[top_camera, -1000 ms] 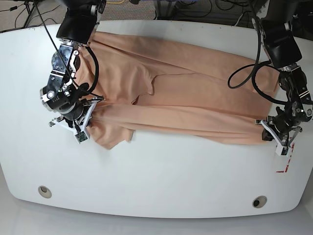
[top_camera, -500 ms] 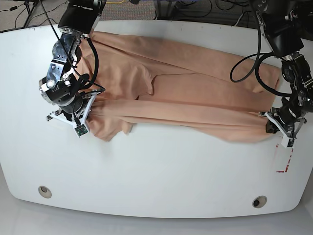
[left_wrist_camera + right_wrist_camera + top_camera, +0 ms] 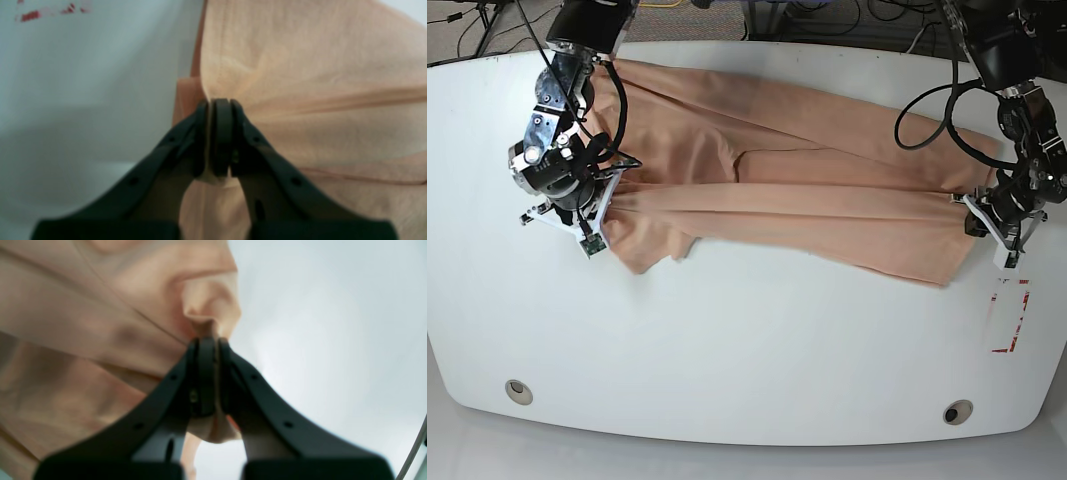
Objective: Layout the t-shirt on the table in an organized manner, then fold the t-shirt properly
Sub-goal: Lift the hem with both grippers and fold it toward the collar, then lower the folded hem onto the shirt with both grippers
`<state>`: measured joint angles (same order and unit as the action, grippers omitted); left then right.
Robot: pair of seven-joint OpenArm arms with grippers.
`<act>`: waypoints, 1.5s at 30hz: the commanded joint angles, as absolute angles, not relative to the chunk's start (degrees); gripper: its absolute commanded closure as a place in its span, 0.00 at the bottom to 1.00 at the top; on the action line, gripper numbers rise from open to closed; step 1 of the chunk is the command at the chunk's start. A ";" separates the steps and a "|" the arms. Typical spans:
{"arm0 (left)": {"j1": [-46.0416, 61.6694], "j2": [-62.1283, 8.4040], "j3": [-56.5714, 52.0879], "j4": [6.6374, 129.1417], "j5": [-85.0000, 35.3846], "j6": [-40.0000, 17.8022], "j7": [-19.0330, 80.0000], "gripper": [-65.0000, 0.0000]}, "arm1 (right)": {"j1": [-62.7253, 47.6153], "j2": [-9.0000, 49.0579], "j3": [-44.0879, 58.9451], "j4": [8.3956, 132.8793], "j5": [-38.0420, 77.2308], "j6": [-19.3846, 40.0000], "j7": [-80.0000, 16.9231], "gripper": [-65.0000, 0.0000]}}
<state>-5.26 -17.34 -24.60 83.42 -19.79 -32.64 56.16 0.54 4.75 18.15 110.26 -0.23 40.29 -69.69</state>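
we see the t-shirt (image 3: 807, 195) spread across the far half of the white surface (image 3: 757, 350), stretched in a long band between our two arms. the left gripper (image 3: 987, 218) sits at the shirt's edge on the base view's right, and its jaws are pressed together on a pinch of peach cloth; in the left wrist view the left gripper (image 3: 218, 110) has fabric fanning away from it in taut creases, with the t-shirt (image 3: 317, 83) filling the right of that picture and the bare surface (image 3: 83, 100) on the left. the right gripper (image 3: 605, 190) is at the opposite end, on the base view's left, its jaws likewise closed on the cloth. the right wrist view shows the right gripper (image 3: 207, 346) with a small tuck of the t-shirt (image 3: 83, 323) bunched just beyond the tips (the picture is soft, so the seam detail is hard to read) and the pale surface (image 3: 333, 340) beside it. a ridge runs lengthwise through the shirt between the two grips. below the right gripper a loose flap (image 3: 652, 250) hangs down. red tape marks (image 3: 1012, 320) sit near the left gripper, just off the cloth. two grey grommets (image 3: 518, 391) lie near the front edge, well apart from the shirt.
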 commanded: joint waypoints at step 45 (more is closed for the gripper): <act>-19.21 -17.63 -24.57 66.24 -20.18 -32.31 53.93 0.40 | -1.45 4.09 18.33 111.34 -0.57 40.00 -69.23 0.99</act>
